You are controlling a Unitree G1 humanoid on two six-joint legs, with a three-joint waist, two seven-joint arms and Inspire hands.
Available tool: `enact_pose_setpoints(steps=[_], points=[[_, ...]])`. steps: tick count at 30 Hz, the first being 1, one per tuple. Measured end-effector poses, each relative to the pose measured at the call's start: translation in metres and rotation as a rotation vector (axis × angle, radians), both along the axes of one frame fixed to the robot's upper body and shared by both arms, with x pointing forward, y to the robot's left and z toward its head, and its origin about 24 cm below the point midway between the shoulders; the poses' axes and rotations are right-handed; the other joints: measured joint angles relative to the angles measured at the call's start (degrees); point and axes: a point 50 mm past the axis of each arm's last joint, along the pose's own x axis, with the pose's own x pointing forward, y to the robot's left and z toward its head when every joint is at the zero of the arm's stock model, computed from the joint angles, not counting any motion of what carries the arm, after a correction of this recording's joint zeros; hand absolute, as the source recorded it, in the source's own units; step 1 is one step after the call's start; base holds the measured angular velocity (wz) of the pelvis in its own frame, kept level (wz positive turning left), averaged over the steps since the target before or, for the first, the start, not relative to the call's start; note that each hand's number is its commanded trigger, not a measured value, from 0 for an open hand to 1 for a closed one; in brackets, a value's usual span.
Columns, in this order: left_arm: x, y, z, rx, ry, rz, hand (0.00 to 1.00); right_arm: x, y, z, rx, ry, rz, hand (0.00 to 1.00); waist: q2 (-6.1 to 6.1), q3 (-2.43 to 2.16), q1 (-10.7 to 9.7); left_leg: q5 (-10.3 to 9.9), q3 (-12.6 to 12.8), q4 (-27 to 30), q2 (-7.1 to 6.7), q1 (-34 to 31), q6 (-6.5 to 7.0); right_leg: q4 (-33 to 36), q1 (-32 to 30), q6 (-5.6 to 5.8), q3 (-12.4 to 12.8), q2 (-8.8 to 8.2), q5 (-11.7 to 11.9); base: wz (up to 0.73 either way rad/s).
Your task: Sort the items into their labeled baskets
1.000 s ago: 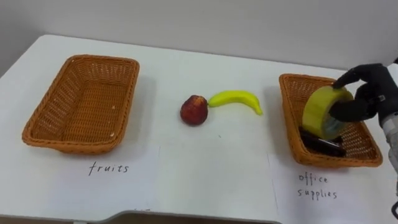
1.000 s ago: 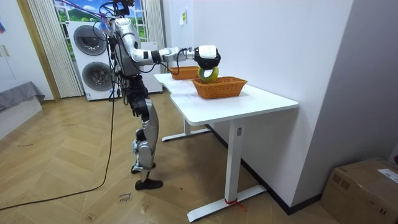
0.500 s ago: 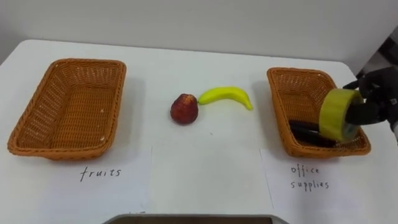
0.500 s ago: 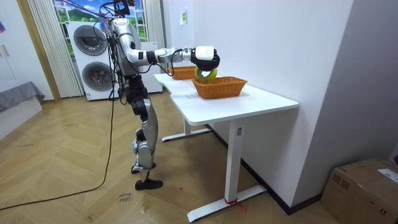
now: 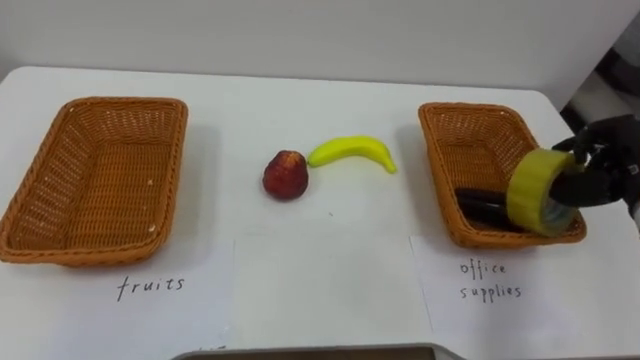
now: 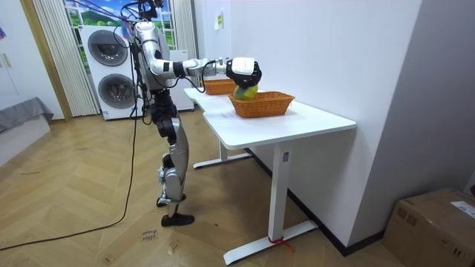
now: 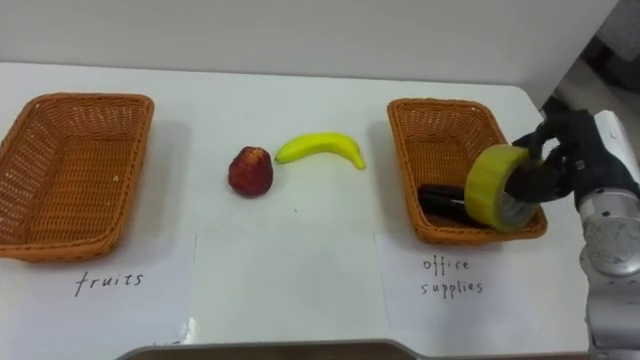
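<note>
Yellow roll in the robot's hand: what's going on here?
The robot is sorting at a white table. Its right hand grips the yellow tape roll over the office-supplies basket, where a dark object lies. The apple and banana lie on the table between the baskets; the fruit basket holds nothing yet.

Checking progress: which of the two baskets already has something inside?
The right basket, nearest the right hand: a dark item lies inside. The left basket holds nothing.

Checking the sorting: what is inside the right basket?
A dark object lies in the basket. The tape roll in the right hand hides one end and the near corner.
</note>
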Motion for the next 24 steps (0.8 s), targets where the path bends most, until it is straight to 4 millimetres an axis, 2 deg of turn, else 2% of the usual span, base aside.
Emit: enact_pose_setpoints(steps=[24], points=[[-0.0009,0.0014,0.0005,0.008,-0.022,0.040,0.00,0.0006,-0.0005,0.0022,-0.007,-0.021,-0.009,0.00,-0.33,0.17,0.3,0.0,0.2,-0.4,-0.06,0.0,0.01,0.1,-0.1,0.00,0.2,0.02,0.0,0.00]])
